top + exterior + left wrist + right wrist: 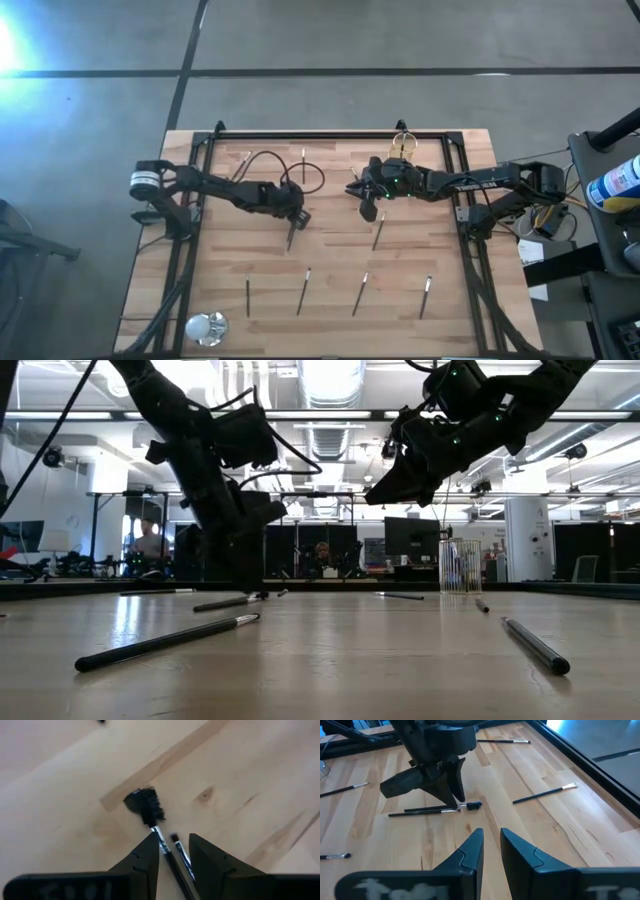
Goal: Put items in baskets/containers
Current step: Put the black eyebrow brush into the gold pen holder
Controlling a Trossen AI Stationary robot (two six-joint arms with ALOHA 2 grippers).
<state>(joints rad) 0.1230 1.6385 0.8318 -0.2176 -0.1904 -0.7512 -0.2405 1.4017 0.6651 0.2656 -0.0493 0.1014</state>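
Here my left gripper (171, 851) hangs spread, straddling two brushes (165, 851) on the table (420, 255); my right gripper (491, 842) hovers parted, empty

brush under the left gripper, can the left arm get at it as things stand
Probably yes. The left gripper stands open right over two brushes lying side by side on bare wood; the second brush between the fingers may get pinched too.
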